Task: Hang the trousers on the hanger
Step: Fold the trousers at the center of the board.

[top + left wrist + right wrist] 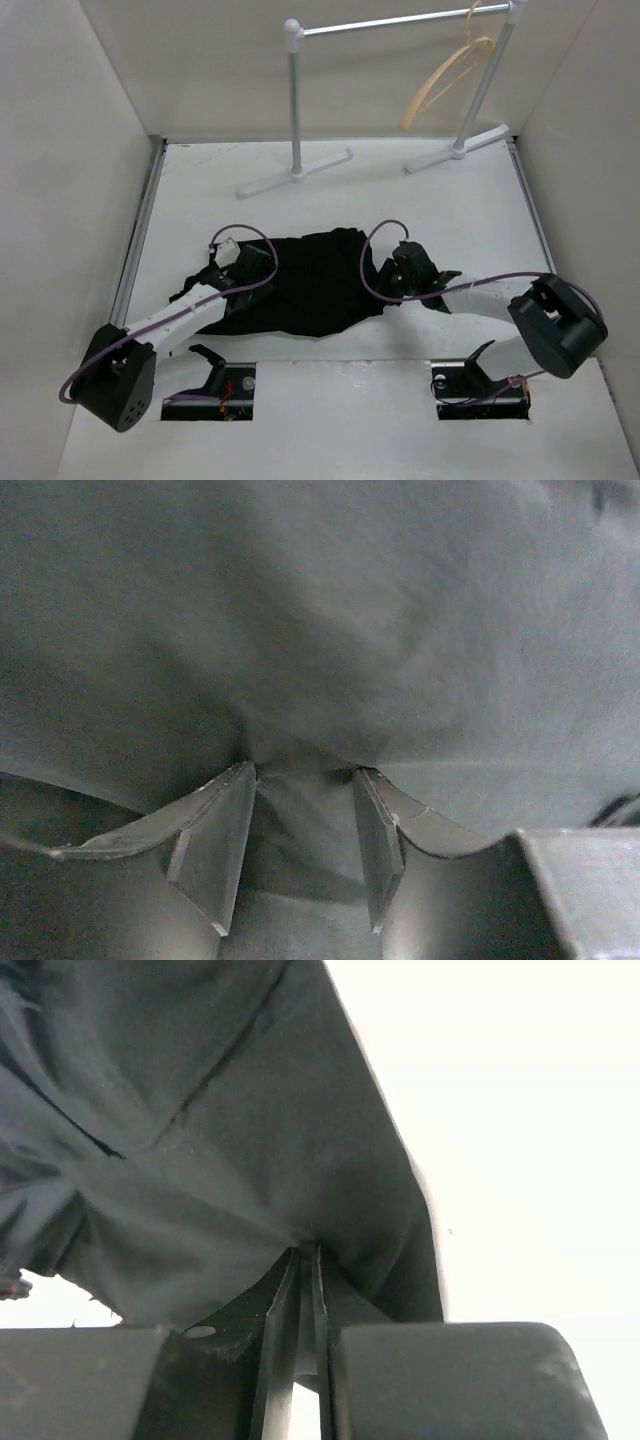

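The black trousers lie crumpled on the white table between both arms. My left gripper is at their left edge. In the left wrist view its jaws stand apart, the left gripper pressed into the trousers, with a fold of cloth lying between the fingers. My right gripper is at their right edge. In the right wrist view the right gripper is shut, pinching a fold of the trousers. The tan plastic hanger hangs from the rail at the far right, apart from both grippers.
A white-and-grey rail stand with two flat feet stands at the back of the table. White walls close in the left, right and back. Two arm-mount openings sit at the near edge. Purple cables loop over both arms.
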Tool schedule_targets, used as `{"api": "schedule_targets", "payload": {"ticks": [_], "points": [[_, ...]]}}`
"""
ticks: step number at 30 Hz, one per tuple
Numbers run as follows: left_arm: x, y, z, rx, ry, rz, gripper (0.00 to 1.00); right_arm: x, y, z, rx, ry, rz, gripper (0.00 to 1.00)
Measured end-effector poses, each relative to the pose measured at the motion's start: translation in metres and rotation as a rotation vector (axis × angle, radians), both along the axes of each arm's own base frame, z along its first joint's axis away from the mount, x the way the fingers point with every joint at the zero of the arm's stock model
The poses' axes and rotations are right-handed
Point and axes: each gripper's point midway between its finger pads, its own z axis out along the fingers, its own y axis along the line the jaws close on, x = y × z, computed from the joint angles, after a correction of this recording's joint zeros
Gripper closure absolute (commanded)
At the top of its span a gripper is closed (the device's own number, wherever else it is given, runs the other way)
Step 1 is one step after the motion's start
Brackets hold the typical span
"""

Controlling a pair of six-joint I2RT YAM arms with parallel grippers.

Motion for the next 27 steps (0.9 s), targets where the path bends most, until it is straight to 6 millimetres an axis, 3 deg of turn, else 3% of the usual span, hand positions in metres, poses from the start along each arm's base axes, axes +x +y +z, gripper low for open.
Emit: {"api": "schedule_targets", "payload": {"ticks": [4,5,9,12,14,17,21,23,25,27], "points": [[0.014,0.017,0.005,-0.003,-0.04,0.067,0.58,0.001,0.001,0.016,0.022,-0.024,-0.003,0.54],[0.017,0.021,0.005,0.007,-0.042,0.073,0.58,0.002,0.002,0.024,0.027,-0.035,-0.001,0.53],[0.03,0.023,0.011,0.04,-0.046,0.052,0.57,0.028,0.011,0.079,0.066,-0.14,0.008,0.61],[0.043,0.023,0.024,0.044,-0.083,0.035,0.56,0.065,0.021,0.124,0.105,-0.25,0.0,0.72],[0.05,0.027,0.029,0.049,-0.099,0.039,0.56,0.093,0.026,0.137,0.115,-0.286,-0.019,0.76],[0.054,0.04,0.024,0.064,-0.082,0.058,0.56,0.126,0.029,0.118,0.101,-0.262,-0.053,0.81],[0.053,0.05,0.009,0.066,-0.022,0.071,0.56,0.145,0.019,0.049,0.032,-0.116,-0.107,0.86],[0.054,0.051,0.006,0.062,-0.01,0.07,0.56,0.147,0.013,0.021,0.005,-0.05,-0.131,0.82],[0.056,0.052,0.003,0.059,-0.005,0.067,0.56,0.151,0.012,0.01,0.006,-0.017,-0.146,0.73],[0.059,0.055,0.001,0.056,-0.001,0.07,0.55,0.16,0.014,0.019,0.023,-0.036,-0.153,0.69]]}}
